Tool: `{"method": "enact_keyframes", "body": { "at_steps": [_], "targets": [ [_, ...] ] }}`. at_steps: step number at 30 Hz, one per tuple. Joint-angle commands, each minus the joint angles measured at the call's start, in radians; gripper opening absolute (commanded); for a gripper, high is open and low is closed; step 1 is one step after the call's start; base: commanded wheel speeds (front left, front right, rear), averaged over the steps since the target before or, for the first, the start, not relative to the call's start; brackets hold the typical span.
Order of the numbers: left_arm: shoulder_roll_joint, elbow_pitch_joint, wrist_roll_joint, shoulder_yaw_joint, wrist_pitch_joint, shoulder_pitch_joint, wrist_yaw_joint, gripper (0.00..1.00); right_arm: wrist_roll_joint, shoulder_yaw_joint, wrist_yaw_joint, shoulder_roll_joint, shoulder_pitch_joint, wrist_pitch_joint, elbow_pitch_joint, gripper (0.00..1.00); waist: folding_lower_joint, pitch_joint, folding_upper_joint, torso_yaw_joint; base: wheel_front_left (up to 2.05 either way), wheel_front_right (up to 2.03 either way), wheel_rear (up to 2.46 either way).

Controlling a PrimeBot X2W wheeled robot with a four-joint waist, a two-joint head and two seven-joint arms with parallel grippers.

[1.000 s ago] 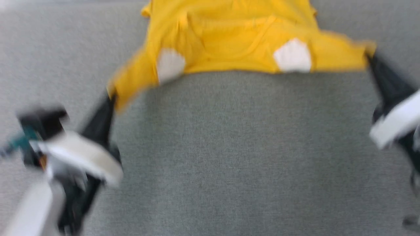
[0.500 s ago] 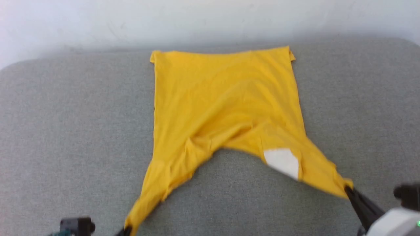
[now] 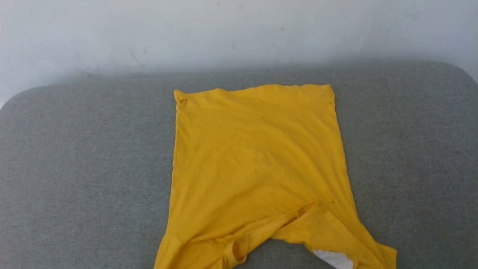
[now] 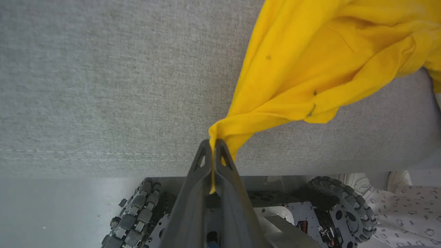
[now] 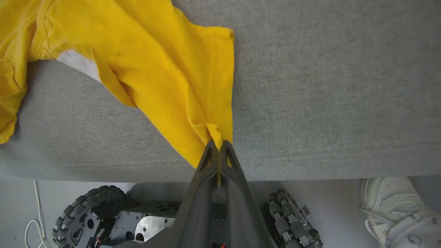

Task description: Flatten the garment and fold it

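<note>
The garment [image 3: 257, 160], bright yellow, lies spread on the grey padded surface [image 3: 74, 149]. Its far hem runs straight and flat towards the pale wall [image 3: 224, 30], and the body is smooth but for a few light creases. At the near end it's a different story: the cloth bunches around the neckline, and it pulls out into two points, one near left, one near right. A white patch [image 3: 334, 259] peeks out at the near right. The left gripper [image 4: 213, 143] has its fingers pressed tight together, pinching a gathered tip of yellow fabric just at the near edge of the surface. The right gripper [image 5: 218, 143] matches it, clamped on the corner of the other side by the open sleeve hem. Below both sits the robot's wheeled base [image 5: 89, 213], and a person's white shoe [image 5: 389, 196] stands on the floor at the right.
</note>
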Motion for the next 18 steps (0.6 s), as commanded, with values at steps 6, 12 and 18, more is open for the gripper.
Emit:
{"method": "enact_keyframes", "body": {
  "at_steps": [6, 12, 18],
  "targets": [
    [0.010, -0.039, -0.029, 0.021, 0.019, 0.049, 0.035, 0.00, 0.011, -0.025, -0.001, -0.021, 0.063, 0.099, -0.015, 0.00, 0.0001, -0.005, 0.0000, 0.013, 0.00, 0.00, 0.00],
    [-0.012, -0.084, -0.026, 0.052, -0.044, 0.035, 0.033, 0.00, -0.001, -0.051, -0.001, 0.003, 0.045, 0.086, -0.032, 0.36, 0.0001, -0.006, 0.0000, 0.031, 0.00, 0.00, 0.00],
    [-0.049, -0.128, -0.033, 0.061, -0.101, -0.010, 0.004, 0.00, -0.007, -0.073, -0.001, 0.016, -0.032, 0.018, -0.071, 1.00, 0.0001, 0.004, 0.0000, 0.046, 0.00, 0.00, 0.00]
  ]
}}
